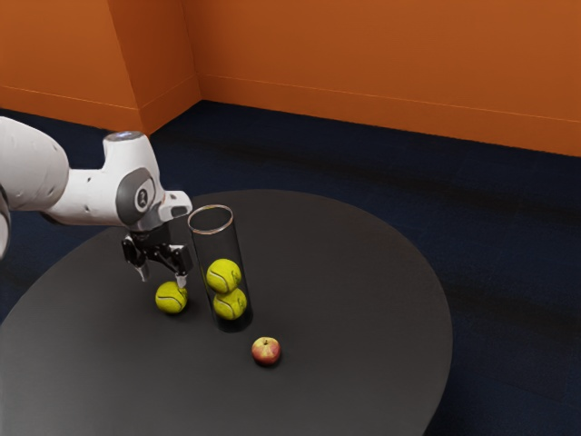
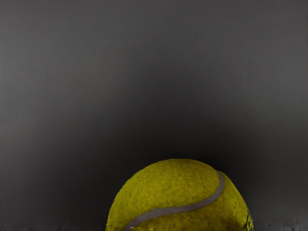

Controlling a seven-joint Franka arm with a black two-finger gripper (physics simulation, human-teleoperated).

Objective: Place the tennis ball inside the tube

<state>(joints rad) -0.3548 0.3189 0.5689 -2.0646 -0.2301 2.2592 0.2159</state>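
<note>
Here's your gripper point(image 1: 162, 278), fingers spread, right over the loose tennis ball point(image 1: 171, 299) on the table point(image 1: 354, 282), just beside the tube point(image 1: 219, 249)! Come down off-centre and one fingertip could clip the ball, rolling it against that tube.

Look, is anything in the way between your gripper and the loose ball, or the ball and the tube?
Nothing visible stands between my open gripper and the loose ball, or between it and the tube. Its own wall rings the inside.
</note>
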